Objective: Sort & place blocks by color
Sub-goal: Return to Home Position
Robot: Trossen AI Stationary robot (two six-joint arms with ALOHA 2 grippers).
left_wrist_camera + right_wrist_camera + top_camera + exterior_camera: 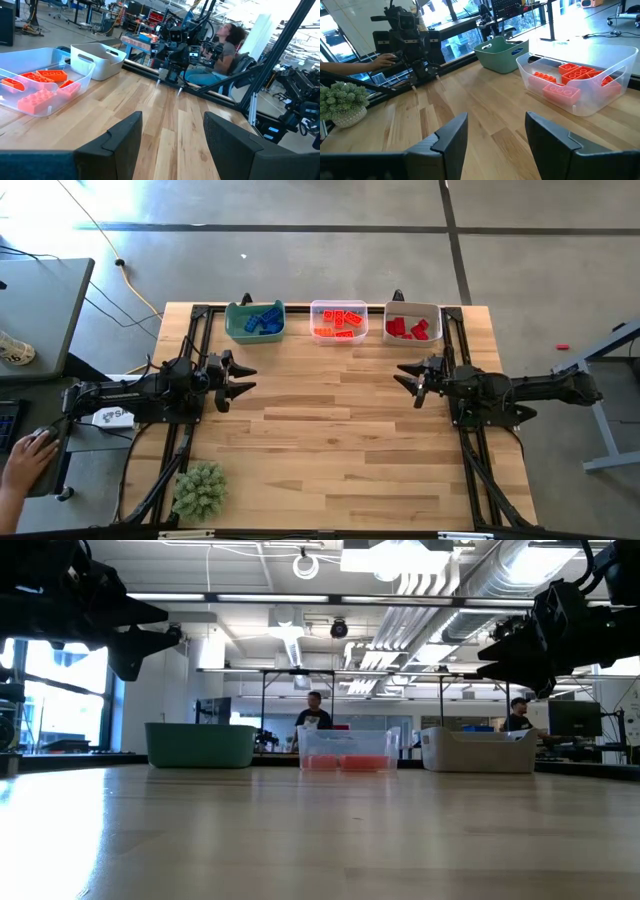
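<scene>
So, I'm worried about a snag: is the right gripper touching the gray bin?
Apart. The high view shows bare table between the right gripper and the gray bin; the low view shows it hanging above the table.

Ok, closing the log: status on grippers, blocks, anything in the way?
Left gripper and right gripper open, empty, raised. Blue blocks in green bin, orange blocks in clear bin, red blocks in white bin. Plant at corner, clear of arms.

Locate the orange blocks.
In the high view, the orange blocks lie inside the transparent bin, middle of the far-edge row, between the green bin and gray bin.
</scene>
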